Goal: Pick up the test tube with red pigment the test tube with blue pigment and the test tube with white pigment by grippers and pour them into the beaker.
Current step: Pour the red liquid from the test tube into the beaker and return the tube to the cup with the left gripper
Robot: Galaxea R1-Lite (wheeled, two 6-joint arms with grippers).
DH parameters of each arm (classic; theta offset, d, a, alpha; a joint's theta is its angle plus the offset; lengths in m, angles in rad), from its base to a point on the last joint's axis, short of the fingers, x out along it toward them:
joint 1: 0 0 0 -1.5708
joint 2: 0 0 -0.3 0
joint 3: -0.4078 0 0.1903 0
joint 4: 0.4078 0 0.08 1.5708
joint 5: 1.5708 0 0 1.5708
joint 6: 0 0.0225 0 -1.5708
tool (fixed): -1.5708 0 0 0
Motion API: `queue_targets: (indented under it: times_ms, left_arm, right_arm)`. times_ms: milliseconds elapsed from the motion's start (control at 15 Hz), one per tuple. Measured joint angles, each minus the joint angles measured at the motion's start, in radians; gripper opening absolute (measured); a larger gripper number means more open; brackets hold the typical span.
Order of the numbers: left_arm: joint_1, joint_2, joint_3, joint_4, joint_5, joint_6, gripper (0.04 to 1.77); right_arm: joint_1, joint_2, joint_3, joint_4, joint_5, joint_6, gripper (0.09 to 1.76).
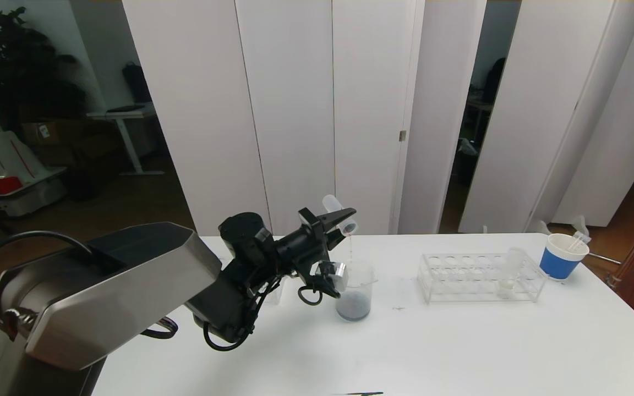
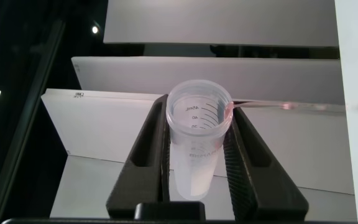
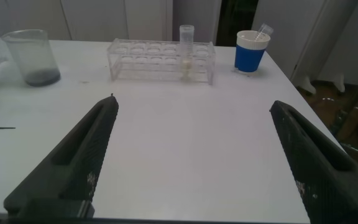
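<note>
The left gripper, clamped on a tilted clear plastic tube trickling reddish pigment, should hold its mouth steady above the clear glass beaker until drained.

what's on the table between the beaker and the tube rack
Nothing: the head view shows bare white table between the beaker and the rack. The right wrist view agrees.

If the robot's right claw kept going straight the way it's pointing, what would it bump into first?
Probably the clear rack holding the test tube with white pigment. The open right gripper points across bare table towards it, though depth is hard to judge.
</note>
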Motion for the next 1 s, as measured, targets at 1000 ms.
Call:
queue_targets:
  times_ms: [1000]
  left_arm:
    - [0.006, -0.031, 0.010, 0.009, 0.007, -0.028, 0.59]
  right_arm:
    - [0.000, 0.000, 0.000, 0.000, 0.000, 0.000, 1.75]
